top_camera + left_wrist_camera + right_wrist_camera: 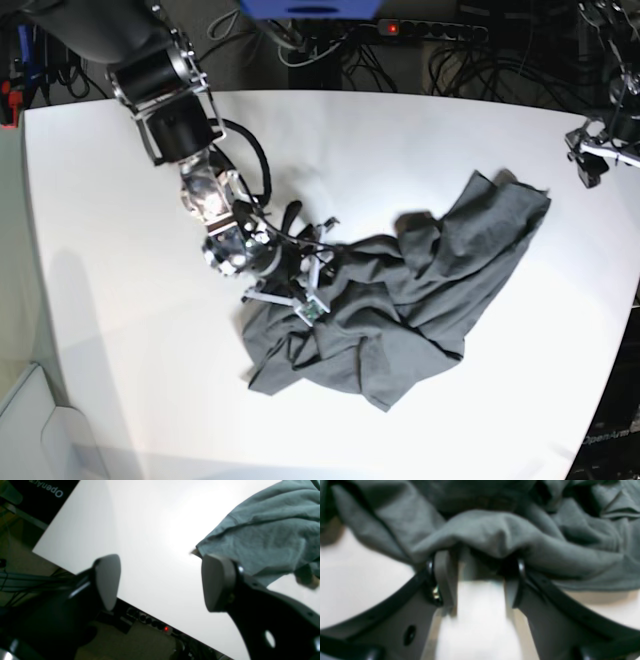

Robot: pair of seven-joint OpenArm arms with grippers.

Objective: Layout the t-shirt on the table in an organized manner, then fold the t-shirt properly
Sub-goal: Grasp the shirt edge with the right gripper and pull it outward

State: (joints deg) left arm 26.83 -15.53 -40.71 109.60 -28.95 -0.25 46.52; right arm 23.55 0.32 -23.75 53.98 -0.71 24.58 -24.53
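Near the middle of the table [120,250], somewhat toward its front edge, the shirt [420,285] lies crumpled in a loose diagonal heap, one end reaching toward the right edge, the other bunched lower down; white surface shows all around it. The right gripper [300,290] is down at the left end of the heap, its arm slanting in from the far left corner; in the right wrist view its fingers [445,580] stand apart with bare table between them, and a ridge of cloth [490,532] drapes over both tips (whether any cloth is actually pinched I cannot tell, the tips being covered). The left gripper [160,582] is spread wide with nothing between its pads [107,580]; it hangs above the table near an edge, and in the left wrist view a corner of the shirt [262,530] lies just beyond the one pad, apart from it. In the base view only part of that arm shows, at the right edge; cables and a power strip [430,30] lie behind the far edge.
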